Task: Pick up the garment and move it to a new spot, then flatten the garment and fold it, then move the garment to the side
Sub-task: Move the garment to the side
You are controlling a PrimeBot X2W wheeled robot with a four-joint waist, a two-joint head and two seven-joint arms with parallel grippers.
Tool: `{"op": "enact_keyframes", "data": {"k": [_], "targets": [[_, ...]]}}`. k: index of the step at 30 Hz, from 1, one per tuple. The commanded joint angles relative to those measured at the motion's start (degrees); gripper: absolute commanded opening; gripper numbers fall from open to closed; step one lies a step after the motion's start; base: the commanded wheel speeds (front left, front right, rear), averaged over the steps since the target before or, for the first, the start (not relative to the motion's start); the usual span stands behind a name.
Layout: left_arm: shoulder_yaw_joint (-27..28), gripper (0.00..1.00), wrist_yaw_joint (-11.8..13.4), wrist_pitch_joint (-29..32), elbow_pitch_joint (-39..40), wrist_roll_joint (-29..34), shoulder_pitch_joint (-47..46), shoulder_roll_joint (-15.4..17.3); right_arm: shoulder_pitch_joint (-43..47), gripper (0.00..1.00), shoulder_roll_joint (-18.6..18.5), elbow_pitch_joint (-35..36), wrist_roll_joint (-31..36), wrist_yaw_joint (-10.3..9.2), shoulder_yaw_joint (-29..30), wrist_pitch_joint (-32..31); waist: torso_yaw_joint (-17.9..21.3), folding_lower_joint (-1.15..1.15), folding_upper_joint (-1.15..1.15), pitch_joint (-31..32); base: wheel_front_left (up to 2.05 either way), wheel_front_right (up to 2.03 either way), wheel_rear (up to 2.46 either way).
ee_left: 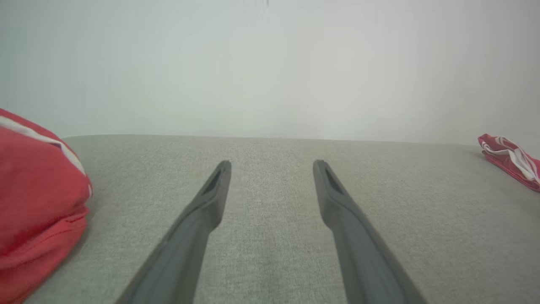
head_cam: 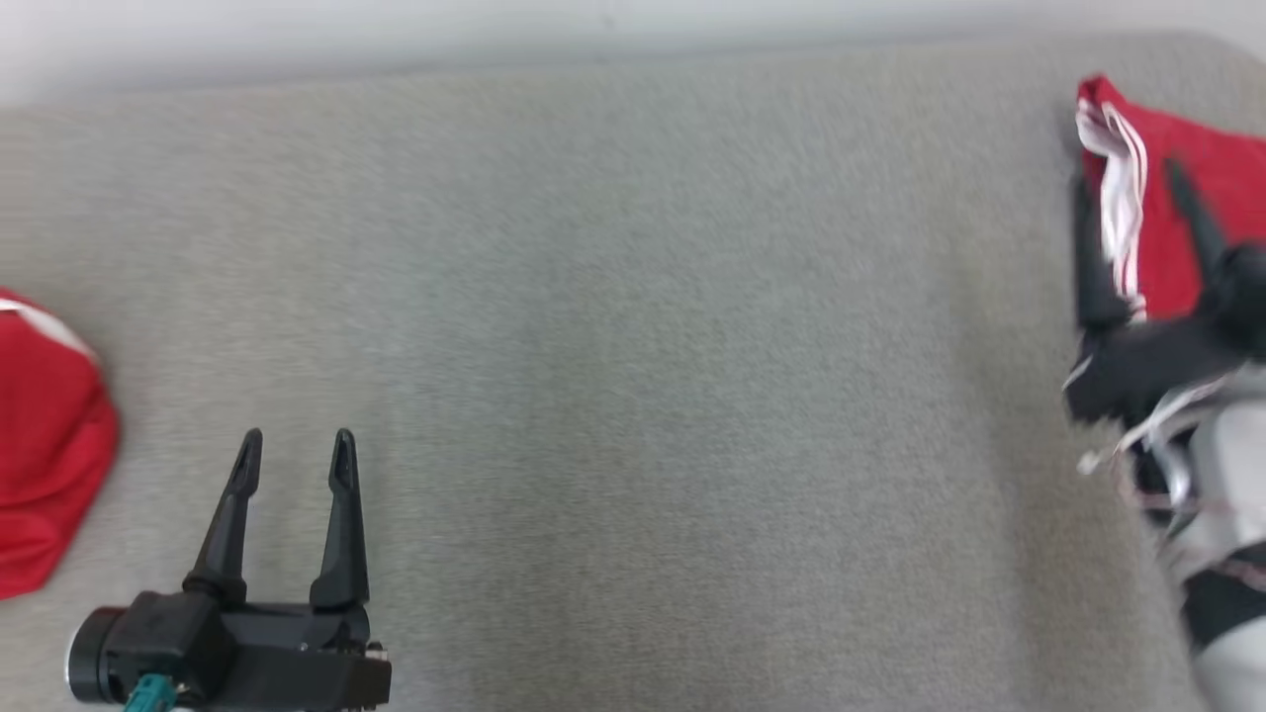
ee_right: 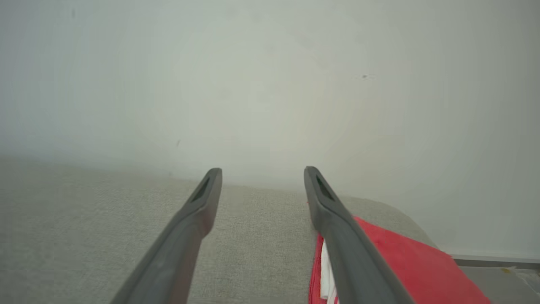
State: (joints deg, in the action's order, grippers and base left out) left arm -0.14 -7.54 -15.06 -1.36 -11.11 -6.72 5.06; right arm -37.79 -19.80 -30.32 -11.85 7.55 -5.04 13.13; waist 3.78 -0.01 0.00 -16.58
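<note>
The right hand has its fingers spread apart with nothing between them. The red, white-striped garment lies folded on the desk, under that hand's right finger and out past its right side. The finger does not touch it. The left hand is also spread wide and empty over bare desk, well apart from the garment. Another red cloth lies near its left side.
</note>
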Motion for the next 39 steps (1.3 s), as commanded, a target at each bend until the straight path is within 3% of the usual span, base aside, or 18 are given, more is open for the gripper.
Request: {"op": "enact_keyframes", "data": {"k": [1, 8, 21, 39], "targets": [[0.2, 1.00, 0.1, -0.2, -0.4, -0.7, 1.2, -0.2, 2.1, 1.00, 0.6, 1.0, -0.4, -0.15, 0.3, 0.2, -4.3, 0.01, 0.00, 4.8, 0.00, 0.00, 0.00], [0.8, 1.00, 0.1, -0.2, -2.8, -0.8, 3.3, -0.6, 15.5, 1.00, 5.5, 8.2, -1.7, -0.15, 2.1, -0.5, -6.2, 0.01, 0.00, 9.4, 0.00, 0.00, 0.00], [1.6, 1.00, 0.1, -0.2, -4.4, 0.1, 6.9, -0.9, 33.7, 1.00, 12.4, 21.6, -2.2, -0.15, 4.7, -3.3, -5.6, 0.01, 0.00, 13.2, 0.00, 0.00, 0.00], [1.0, 1.00, 0.1, -0.2, -5.9, 0.4, 9.2, -1.0, 41.5, 1.00, 15.6, 25.2, -1.4, -0.15, 5.1, -3.9, -4.0, 0.01, 0.00, 15.5, 0.00, 0.00, 0.00]]}}
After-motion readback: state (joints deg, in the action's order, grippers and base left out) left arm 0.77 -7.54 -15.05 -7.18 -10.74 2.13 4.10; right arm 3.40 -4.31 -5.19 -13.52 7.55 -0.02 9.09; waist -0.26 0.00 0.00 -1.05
